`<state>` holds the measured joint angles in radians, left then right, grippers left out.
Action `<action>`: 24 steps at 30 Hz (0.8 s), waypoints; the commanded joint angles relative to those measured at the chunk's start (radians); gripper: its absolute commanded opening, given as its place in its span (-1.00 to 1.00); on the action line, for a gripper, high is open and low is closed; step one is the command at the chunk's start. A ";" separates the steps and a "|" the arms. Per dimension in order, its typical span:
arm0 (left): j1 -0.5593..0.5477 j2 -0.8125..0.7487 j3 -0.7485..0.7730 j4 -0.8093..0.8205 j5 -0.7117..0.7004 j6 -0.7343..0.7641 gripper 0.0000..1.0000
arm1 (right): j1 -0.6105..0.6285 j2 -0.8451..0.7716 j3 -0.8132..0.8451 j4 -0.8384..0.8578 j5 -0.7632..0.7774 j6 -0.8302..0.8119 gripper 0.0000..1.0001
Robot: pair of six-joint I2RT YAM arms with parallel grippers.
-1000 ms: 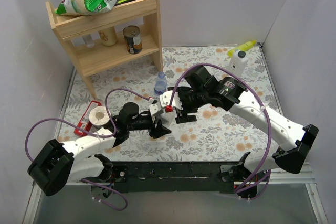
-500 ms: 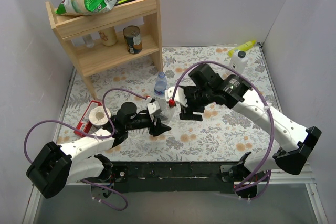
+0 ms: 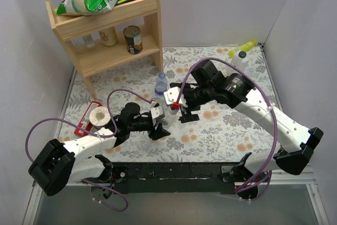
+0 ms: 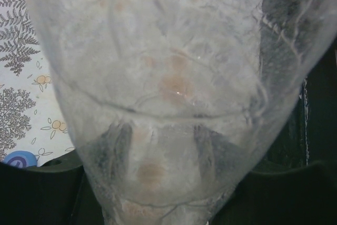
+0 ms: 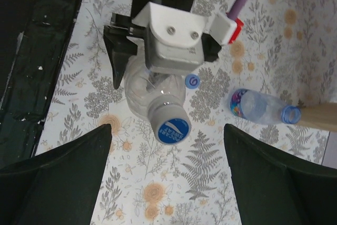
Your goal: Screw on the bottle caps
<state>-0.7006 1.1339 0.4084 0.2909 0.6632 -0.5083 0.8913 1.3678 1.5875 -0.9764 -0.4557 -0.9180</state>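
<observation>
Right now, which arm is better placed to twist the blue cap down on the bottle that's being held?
Right. Its hand is open right over the blue cap on the bottle, while the left hand is shut on that bottle, steadying it.

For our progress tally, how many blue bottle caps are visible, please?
2: one cap on the bottle in the left gripper, a loose cap on the tablecloth. Others possibly hidden.
</observation>
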 commanded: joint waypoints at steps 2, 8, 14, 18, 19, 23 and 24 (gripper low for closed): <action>0.001 -0.002 0.041 0.005 0.015 0.007 -1.00 | 0.044 -0.018 -0.040 0.008 -0.046 -0.082 0.87; 0.001 -0.002 0.038 0.036 0.004 -0.025 -1.00 | 0.051 -0.019 -0.072 0.015 -0.021 -0.082 0.85; 0.004 -0.006 0.030 0.065 -0.036 -0.096 -1.00 | 0.052 -0.029 -0.083 0.007 0.002 -0.076 0.83; 0.012 -0.017 0.018 0.099 -0.039 -0.151 -1.00 | 0.052 -0.033 -0.106 -0.010 0.041 -0.064 0.84; 0.012 -0.020 0.017 0.105 -0.040 -0.156 -1.00 | 0.052 -0.033 -0.109 -0.021 0.045 -0.058 0.83; 0.012 -0.028 0.017 0.126 -0.062 -0.160 -1.00 | 0.052 -0.033 -0.132 -0.030 0.061 -0.022 0.82; 0.013 -0.026 0.017 0.129 -0.068 -0.164 -1.00 | 0.052 -0.035 -0.135 -0.034 0.061 -0.018 0.82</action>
<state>-0.7006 1.1374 0.4080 0.3237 0.6456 -0.6292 0.9375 1.3552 1.4837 -0.9337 -0.4072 -0.9741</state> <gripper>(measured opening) 0.492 0.914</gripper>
